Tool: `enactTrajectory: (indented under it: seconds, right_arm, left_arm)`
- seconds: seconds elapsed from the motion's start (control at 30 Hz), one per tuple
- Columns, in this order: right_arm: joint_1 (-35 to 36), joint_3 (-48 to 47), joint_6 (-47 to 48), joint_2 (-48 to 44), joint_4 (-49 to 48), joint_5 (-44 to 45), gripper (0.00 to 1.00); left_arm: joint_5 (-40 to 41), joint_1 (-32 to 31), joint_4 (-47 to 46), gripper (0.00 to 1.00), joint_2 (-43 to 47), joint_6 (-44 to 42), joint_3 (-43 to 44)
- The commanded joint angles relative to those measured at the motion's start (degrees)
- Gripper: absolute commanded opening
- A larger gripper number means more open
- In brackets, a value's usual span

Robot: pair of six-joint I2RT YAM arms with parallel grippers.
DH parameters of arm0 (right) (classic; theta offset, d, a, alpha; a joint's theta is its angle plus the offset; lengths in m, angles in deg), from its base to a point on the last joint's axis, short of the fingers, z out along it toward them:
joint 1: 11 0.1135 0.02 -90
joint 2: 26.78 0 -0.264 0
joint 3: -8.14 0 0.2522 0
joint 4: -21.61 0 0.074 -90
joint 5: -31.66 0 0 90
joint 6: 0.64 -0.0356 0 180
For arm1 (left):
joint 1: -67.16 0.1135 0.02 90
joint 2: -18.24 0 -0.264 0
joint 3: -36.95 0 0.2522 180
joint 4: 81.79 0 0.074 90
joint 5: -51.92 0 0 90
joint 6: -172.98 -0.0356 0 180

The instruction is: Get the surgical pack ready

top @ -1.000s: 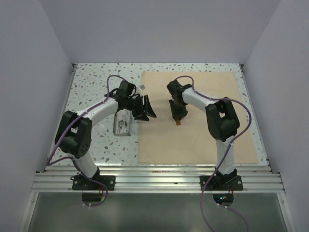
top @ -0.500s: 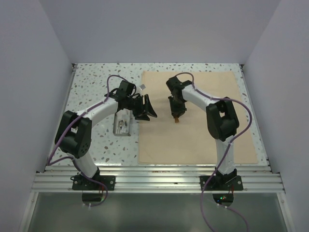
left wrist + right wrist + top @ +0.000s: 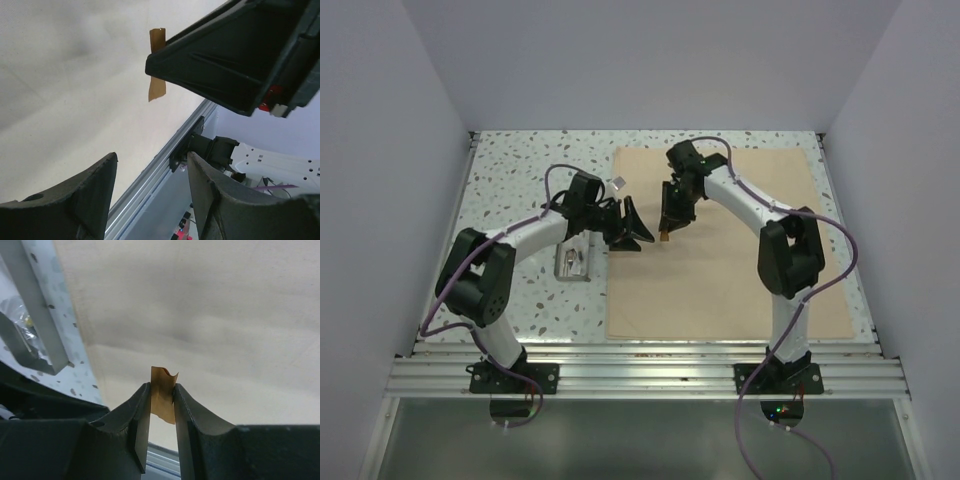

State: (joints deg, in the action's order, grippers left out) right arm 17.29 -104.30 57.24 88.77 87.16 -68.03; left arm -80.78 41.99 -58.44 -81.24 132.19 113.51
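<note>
Speckled terrazzo table (image 3: pixel 510 160), ribbed aluminium rail (image 3: pixel 650 372) along its near edge — plain pale walls (image 3: pixel 650 60)

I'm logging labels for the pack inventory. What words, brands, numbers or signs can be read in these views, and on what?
None can be read. The cloth sheet, the metal tray and the brown strip pinched in the right gripper show no print; the small white scrap on the table is too small to tell.

Top view: high behind the near edge, looking down on whole counter (image 3: pixel 520 170). Both wrist views: close, low over cloth (image 3: pixel 225 315), sharing strip (image 3: pixel 162 377).
</note>
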Motion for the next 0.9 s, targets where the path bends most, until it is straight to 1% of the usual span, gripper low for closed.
enactTrajectory:
  seconds: [0.0, 0.13, 0.27, 0.3, 0.33, 0.47, 0.53, 0.67, 0.73, 0.83, 0.87]
  right_arm:
    - [0.18, -2.05, -4.7, -4.19, -1.07, -6.12, 0.29]
    - [0.18, -1.79, -6.46, -5.42, -2.13, -9.11, 0.29]
    - [0.27, -0.65, -7.52, -6.47, -3.44, -10.69, 0.29]
    - [0.27, -0.03, -7.78, -6.74, -3.62, -10.78, 0.29]
    - [0.18, 0.32, -7.87, -7.0, -3.71, -10.96, 0.29]
    - [0.27, 1.64, -8.22, -8.05, -4.33, -11.84, 0.29]
    - [0.27, 2.52, -8.31, -8.41, -4.59, -11.93, 0.29]
    - [0.36, 3.57, -8.49, -9.11, -5.03, -12.37, 0.29]
    - [0.27, 3.93, -8.31, -9.37, -5.03, -12.54, 0.29]
    - [0.45, 4.45, -8.31, -9.64, -5.47, -12.98, 0.29]
    - [0.45, 4.37, -8.4, -9.73, -5.56, -13.07, 0.29]
  left_arm:
    - [-1.51, -0.23, -5.71, 0.62, 0.78, 2.82, -0.93]
    - [-1.77, -0.41, -8.52, 0.62, 1.31, 4.84, -2.16]
    - [-1.69, -0.76, -8.62, 0.59, 1.31, 5.81, -2.16]
    - [-1.69, -0.67, -11.05, 0.59, 1.13, 6.5, -2.16]
    - [-1.69, -0.93, -11.43, 0.58, 1.22, 6.86, -2.34]
    - [-1.77, -0.93, -14.23, 0.51, 0.87, 9.14, -2.78]
    - [-1.69, -0.94, -15.12, 0.5, 0.7, 9.85, -2.86]
    - [-1.86, -0.94, -16.87, 0.42, 0.34, 11.43, -2.69]
    - [-1.6, -0.94, -17.14, 0.4, 0.34, 11.61, -2.69]
    - [-1.6, -1.2, -17.41, 0.34, 0.17, 11.96, -2.69]
    - [-1.77, -1.29, -17.75, 0.31, -0.01, 12.31, -2.69]
